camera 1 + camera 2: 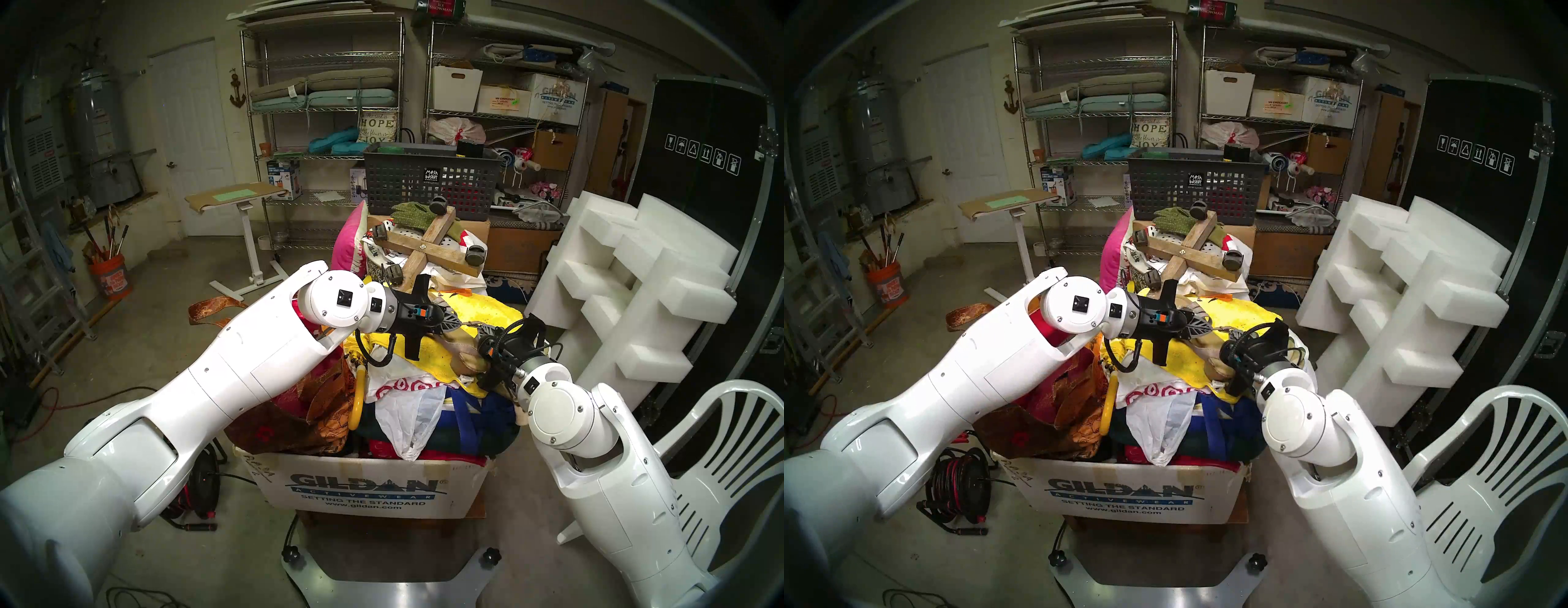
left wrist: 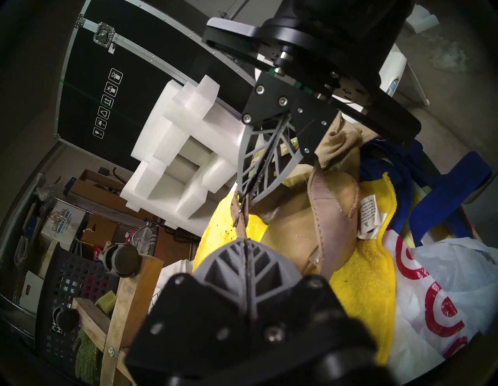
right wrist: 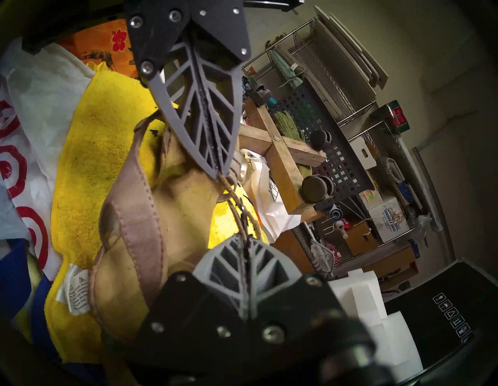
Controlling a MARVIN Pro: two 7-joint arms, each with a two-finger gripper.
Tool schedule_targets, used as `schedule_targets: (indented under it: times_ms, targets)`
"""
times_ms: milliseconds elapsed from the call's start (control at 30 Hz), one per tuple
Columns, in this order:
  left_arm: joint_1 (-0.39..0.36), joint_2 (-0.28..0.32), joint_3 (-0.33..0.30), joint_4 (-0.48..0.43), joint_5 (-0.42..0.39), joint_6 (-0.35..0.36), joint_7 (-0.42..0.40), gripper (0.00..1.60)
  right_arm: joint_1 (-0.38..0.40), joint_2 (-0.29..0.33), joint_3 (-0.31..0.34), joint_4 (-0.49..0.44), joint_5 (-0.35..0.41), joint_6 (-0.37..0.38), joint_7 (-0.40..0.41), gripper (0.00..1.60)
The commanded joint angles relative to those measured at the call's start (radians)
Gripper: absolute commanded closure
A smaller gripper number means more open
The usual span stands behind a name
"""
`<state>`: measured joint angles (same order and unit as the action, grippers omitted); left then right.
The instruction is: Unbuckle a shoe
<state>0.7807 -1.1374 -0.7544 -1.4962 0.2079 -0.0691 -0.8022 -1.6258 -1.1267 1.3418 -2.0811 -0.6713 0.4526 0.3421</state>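
Garage storeroom, overfilled carton topped by yellow towel. Item: 1 tan shoe lying on towel. Left gripper and right gripper, 2 opposed, each pinched on strap, presumably tensioning it for unbuckling.

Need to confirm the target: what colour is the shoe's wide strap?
Dusty pinkish-tan wide strap with stitched edges, on the tan shoe; clearest in the right wrist view.

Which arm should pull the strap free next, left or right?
Probably the right. The right gripper is shut on the thin strap end, so it can draw it out. The left gripper is shut on the shoe side of the strap and looks better placed to steady it.
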Motion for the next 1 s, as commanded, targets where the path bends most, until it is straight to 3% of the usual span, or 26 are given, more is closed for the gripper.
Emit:
schedule_targets:
  times_ms: [0,600,967]
  targets:
    - [0.0,0.007,-0.008,-0.013,-0.004,-0.004,0.002,1.6,0.002,0.007,0.004,-0.032,0.0,-0.026,-0.009,1.6]
    - [0.002,-0.002,0.0,-0.015,-0.007,-0.003,0.008,1.6,0.003,0.012,-0.021,-0.045,-0.011,-0.039,0.0,1.6]
    - [-0.01,0.002,-0.003,-0.017,-0.003,-0.002,0.002,1.6,0.018,0.027,-0.067,-0.011,-0.111,-0.045,-0.053,1.6]
